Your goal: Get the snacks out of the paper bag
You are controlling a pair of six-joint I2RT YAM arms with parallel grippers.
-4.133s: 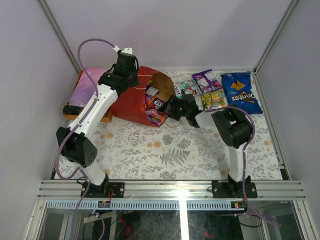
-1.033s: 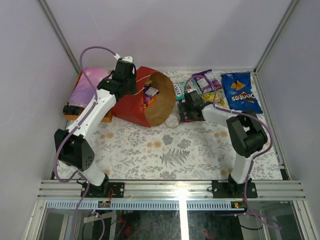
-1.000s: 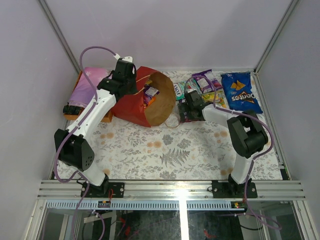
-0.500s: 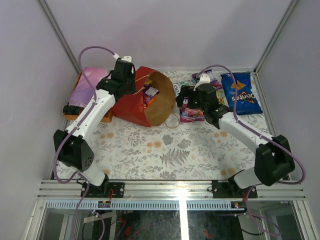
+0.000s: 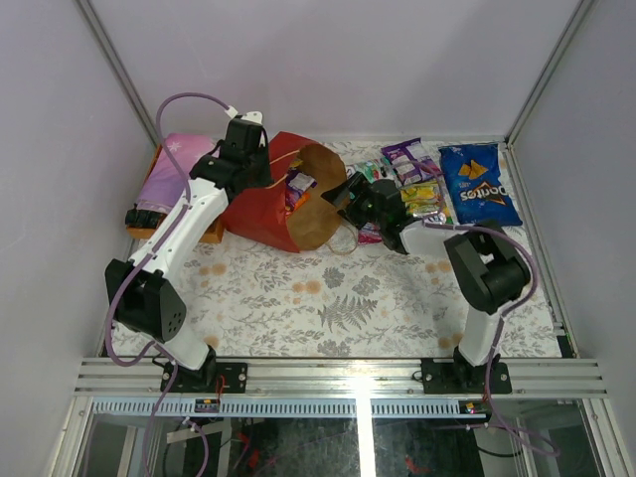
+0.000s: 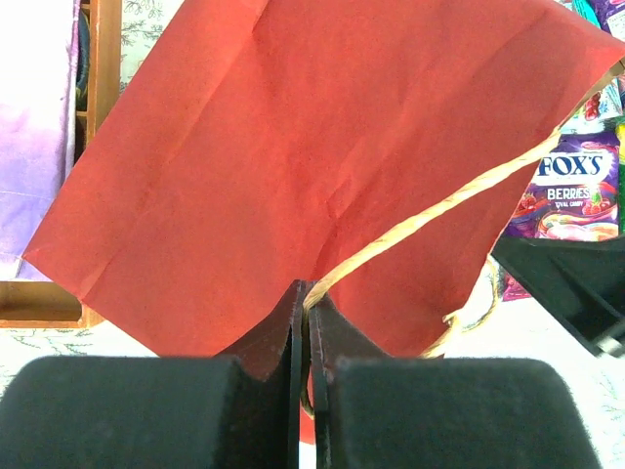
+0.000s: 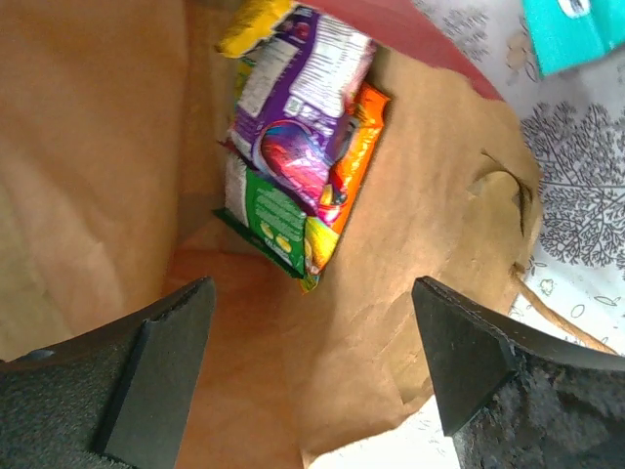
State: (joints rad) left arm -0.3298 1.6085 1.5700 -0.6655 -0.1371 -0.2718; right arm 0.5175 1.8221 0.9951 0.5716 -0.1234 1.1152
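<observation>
Left gripper (image 6: 305, 298) pinched tight on the string handle (image 6: 439, 208) of the paper bag (image 5: 260, 206), right gripper (image 7: 312, 293) spread wide at its mouth, snacks (image 7: 298, 147) stacked inside.

1. paper bag (image 5: 260, 209): just one, red, upper left of centre.
2. Packets showing inside it: four, namely purple packet (image 7: 298, 107), orange packet (image 7: 359, 147), green packet (image 7: 269, 217) and yellow packet (image 7: 256, 20).
3. blue chip bag (image 5: 477, 184): one, upper right.
4. loose small packets (image 5: 402, 156) left of it: at least four, but they overlap so no exact count.
5. Arms: two, left arm (image 5: 189, 214) and right arm (image 5: 477, 268).
6. orange box (image 6: 39, 301): one, with one flowered cloth (image 5: 167, 177) on it.
</observation>
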